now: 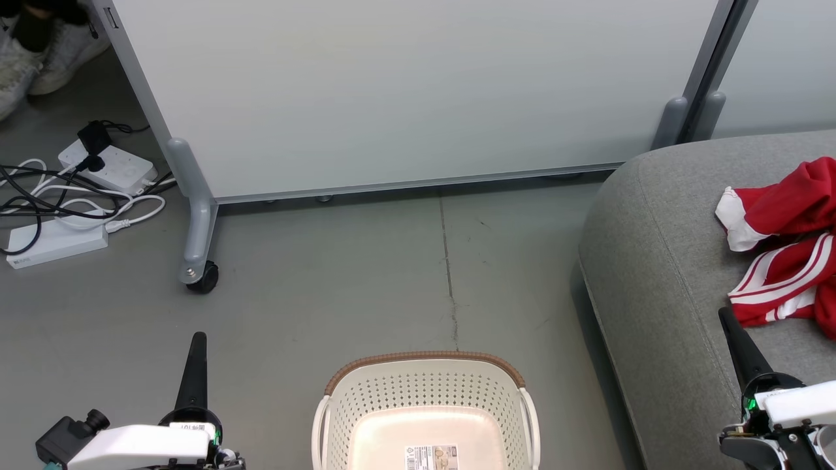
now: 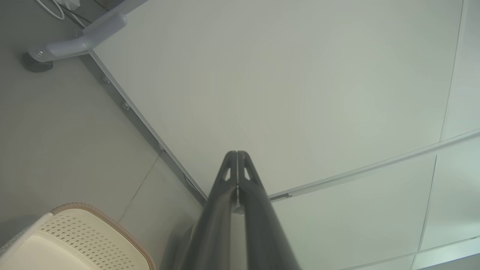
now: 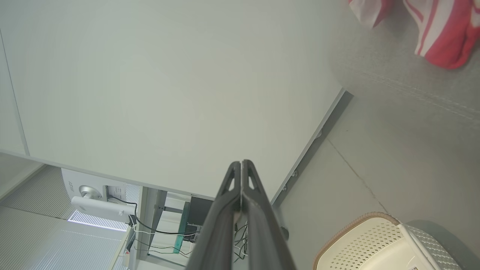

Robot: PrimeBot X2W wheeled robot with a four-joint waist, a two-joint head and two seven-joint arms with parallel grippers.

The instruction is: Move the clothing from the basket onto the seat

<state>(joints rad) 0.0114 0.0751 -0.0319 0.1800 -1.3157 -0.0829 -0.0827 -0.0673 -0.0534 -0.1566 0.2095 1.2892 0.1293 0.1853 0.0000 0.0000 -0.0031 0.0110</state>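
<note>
On the seat (image 1: 653, 261), clothing (image 1: 790, 202) lies crumpled, stripes (image 1: 780, 277) slanting up-right

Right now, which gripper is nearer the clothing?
The right gripper, its tip close by the clothing on the seat; the left gripper is beyond the basket, far off.

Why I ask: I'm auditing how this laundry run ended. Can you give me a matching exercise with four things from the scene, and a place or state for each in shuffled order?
Things
1. red clothing
2. laundry basket
3. left gripper
4. white power strip

Places or states
A. on the floor among cables
B. bare bottom, label sticker showing
C. lying on the grey seat
D. fingers shut on nothing

Pairs: 1-C, 2-B, 3-D, 4-A
</note>
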